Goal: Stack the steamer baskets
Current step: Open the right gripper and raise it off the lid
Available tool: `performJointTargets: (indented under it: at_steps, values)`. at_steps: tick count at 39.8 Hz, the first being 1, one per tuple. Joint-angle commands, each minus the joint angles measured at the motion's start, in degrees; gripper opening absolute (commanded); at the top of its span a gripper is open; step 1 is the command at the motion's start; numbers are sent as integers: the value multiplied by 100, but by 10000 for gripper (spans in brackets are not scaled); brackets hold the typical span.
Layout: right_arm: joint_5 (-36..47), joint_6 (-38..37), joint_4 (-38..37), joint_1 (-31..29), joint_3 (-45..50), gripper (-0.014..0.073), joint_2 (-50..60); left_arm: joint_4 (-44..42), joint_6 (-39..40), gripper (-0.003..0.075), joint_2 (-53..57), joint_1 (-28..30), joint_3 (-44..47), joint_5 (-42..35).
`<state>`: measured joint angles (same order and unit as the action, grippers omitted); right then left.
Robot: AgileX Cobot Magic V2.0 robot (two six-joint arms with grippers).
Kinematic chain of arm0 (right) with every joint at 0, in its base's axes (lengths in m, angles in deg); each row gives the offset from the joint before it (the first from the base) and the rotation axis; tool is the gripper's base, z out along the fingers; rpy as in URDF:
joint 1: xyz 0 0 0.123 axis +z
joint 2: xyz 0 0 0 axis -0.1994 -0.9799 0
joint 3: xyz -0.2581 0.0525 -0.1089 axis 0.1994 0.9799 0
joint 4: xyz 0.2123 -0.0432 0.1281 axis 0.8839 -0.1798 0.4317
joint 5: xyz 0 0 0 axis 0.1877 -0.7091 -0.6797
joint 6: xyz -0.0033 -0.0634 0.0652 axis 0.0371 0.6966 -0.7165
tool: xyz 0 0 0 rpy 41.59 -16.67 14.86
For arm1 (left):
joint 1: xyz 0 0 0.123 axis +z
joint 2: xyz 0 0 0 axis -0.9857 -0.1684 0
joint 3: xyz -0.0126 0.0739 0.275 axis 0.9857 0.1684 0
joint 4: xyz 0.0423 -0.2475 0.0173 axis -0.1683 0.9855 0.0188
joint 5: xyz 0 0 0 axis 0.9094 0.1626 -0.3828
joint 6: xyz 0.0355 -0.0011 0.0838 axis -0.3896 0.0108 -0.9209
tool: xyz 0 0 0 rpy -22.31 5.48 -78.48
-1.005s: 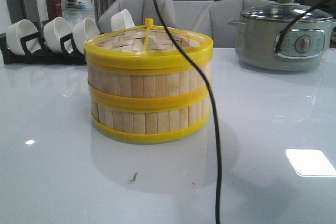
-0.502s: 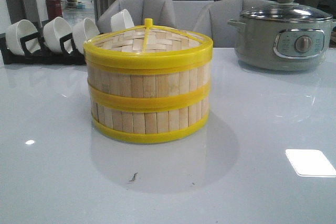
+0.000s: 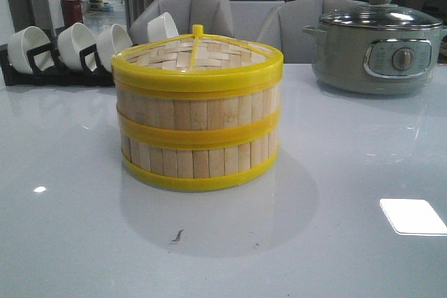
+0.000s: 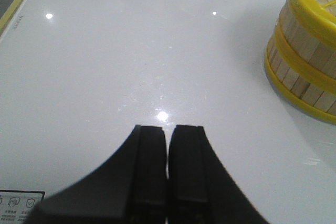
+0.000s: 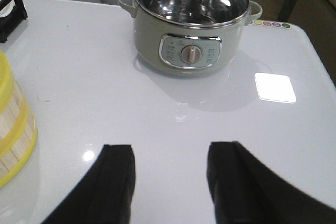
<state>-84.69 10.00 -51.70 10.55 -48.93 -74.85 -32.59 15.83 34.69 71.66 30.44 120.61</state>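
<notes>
Two steamer baskets (image 3: 198, 130) of pale bamboo slats with yellow rims stand stacked in the middle of the white table, with the woven yellow-rimmed lid (image 3: 198, 57) on top. The stack also shows at the edge of the left wrist view (image 4: 307, 56) and of the right wrist view (image 5: 13, 129). My left gripper (image 4: 168, 129) is shut and empty over bare table, apart from the stack. My right gripper (image 5: 170, 150) is open and empty over bare table between the stack and the pot. Neither gripper shows in the front view.
A grey-green electric pot (image 3: 377, 43) with a glass lid stands at the back right, also in the right wrist view (image 5: 190, 24). White bowls (image 3: 77, 43) sit in a black rack at the back left. Grey chairs (image 3: 230, 15) stand behind the table.
The black cable that hung in front of the stack one second ago has gone from the front view. The stack has not moved.
</notes>
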Motion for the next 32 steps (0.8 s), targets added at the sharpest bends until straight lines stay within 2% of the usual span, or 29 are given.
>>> performJointTargets:
  at_steps: [1, 10, 17, 20, 24, 25, 27, 28, 30, 32]
  values:
    - [988, 44, -69, -114, 589, 425, 680, -6, 69, 85, -17, 12, -168, -415]
    - [1252, 39, -69, -461, 1893, 425, 1924, -6, 69, 85, -17, 12, -168, -415]
    - [1223, 39, -69, -830, 2490, 424, 2700, -6, 69, 85, -17, 12, -168, -415]
    - [1470, 39, -69, -886, 2607, 408, 2788, -6, 69, 85, -17, 12, -168, -415]
    - [1576, 39, -69, -886, 2607, 296, 2787, -6, 69, 85, -17, 12, -168, -415]
    - [1569, 39, -69, -886, 2607, 232, 2787, -6, 69, 85, -17, 12, -168, -415]
    - [1542, 46, -69, -886, 2607, 43, 2787, -6, 69, 85, -17, 12, -168, -415]
    - [1548, 42, -69, -887, 2607, 36, 2787, -6, 69, 85, -17, 12, -168, -415]
    - [1564, 42, -69, -892, 2607, 88, 2787, -6, 69, 85, -17, 12, -168, -415]
    - [1569, 42, -69, -892, 2607, 87, 2787, -6, 69, 85, -17, 12, -168, -415]
